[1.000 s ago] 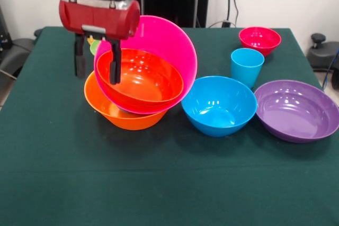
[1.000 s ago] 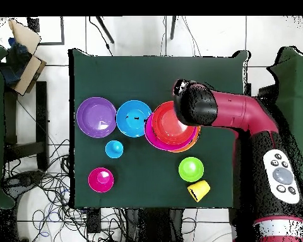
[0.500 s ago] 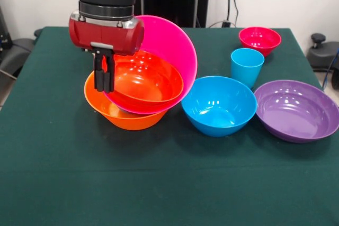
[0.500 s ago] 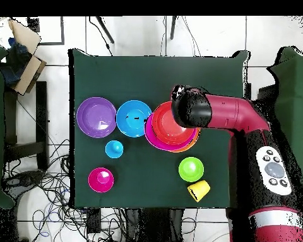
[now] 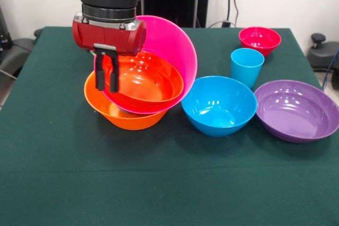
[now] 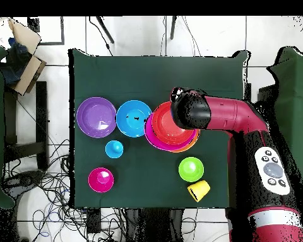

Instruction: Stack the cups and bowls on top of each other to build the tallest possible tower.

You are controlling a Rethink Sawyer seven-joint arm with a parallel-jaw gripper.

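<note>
At centre-left of the front view stands the tower point(image 5: 139, 86): a large orange bowl point(image 5: 123, 114) upright as base, a large pink bowl point(image 5: 168, 46) tilted steeply in it with its opening facing the camera, and a red-orange bowl point(image 5: 144, 80) nested inside the pink one. To its right sit a blue bowl point(image 5: 219, 105) and, at the right edge, a purple bowl point(image 5: 296, 109), both upright. A light blue cup point(image 5: 247, 66) stands upright behind the blue bowl, and a small magenta bowl point(image 5: 259, 39) sits at upper right. In the overhead view, a green bowl point(image 6: 190, 169) and a yellow-orange cup point(image 6: 199, 190) (on its side) lie at lower centre-right.
</note>
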